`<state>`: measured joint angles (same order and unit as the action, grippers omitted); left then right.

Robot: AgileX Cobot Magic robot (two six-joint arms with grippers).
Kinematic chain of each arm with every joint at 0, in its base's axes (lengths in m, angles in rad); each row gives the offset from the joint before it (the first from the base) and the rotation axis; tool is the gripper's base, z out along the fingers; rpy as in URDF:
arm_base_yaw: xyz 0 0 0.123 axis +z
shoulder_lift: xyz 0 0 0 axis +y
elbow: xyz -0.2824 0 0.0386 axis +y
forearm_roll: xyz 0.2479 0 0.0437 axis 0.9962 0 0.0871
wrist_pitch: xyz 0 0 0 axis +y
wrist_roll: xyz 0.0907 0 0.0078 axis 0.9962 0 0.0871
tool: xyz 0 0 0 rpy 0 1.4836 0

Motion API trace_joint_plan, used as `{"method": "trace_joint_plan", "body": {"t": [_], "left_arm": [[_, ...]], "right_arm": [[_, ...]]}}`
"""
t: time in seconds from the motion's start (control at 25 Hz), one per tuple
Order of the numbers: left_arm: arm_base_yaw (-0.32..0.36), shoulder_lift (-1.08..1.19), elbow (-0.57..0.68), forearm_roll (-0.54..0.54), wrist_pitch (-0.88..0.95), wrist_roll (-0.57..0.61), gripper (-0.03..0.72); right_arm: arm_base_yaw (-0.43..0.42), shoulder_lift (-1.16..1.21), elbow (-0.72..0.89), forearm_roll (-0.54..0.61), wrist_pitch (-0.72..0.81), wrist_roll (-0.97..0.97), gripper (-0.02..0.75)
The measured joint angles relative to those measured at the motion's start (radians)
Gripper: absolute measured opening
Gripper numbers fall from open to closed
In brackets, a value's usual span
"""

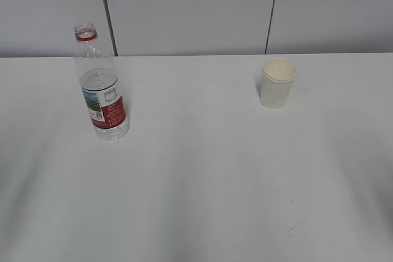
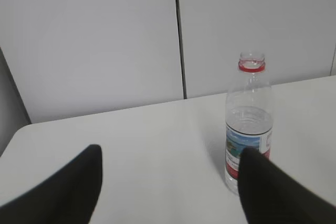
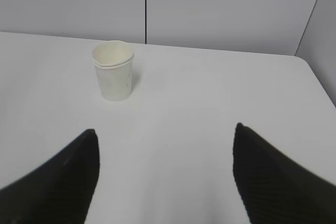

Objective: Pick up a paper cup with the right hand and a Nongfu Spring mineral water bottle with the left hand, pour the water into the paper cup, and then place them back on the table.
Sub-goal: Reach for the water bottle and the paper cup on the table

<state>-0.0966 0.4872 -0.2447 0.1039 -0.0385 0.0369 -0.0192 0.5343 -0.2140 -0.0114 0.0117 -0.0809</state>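
Observation:
The Nongfu Spring mineral water bottle [image 1: 102, 93] stands upright at the back left of the white table [image 1: 202, 176], uncapped, partly filled with water. It also shows in the left wrist view [image 2: 249, 129], ahead and to the right of my open, empty left gripper [image 2: 170, 153], partly behind the right finger. The paper cup [image 1: 277, 83] stands upright at the back right. In the right wrist view the cup [image 3: 113, 71] stands ahead and to the left of my open, empty right gripper [image 3: 166, 132]. Neither arm shows in the exterior view.
A grey panelled wall [image 1: 190, 7] rises right behind the table's far edge. The table's left corner [image 2: 21, 129] and right corner [image 3: 304, 64] show in the wrist views. A faint dark mark [image 1: 296, 227] lies near the front right.

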Motion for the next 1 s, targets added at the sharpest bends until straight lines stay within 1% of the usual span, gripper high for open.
{"method": "trace_joint_plan", "body": {"t": [0.12,0.24,0.68,1.0], "left_arm": [[0.0,0.07,0.041,-0.032,-0.127,0.0,0.495],[0.0,0.085,0.056,-0.042,-0.179,0.0,0.495],[0.0,0.133,0.058,-0.044,-0.212,0.0,0.495],[0.0,0.182,0.058,-0.065,-0.234,0.0,0.495]], "right_arm": [[0.0,0.023,0.0,-0.002,-0.02,0.0,0.587],[0.0,0.041,0.0,-0.002,-0.053,0.0,0.587],[0.0,0.16,0.0,-0.002,-0.191,0.004,0.587],[0.044,0.261,0.0,-0.002,-0.259,0.008,0.587]]}}
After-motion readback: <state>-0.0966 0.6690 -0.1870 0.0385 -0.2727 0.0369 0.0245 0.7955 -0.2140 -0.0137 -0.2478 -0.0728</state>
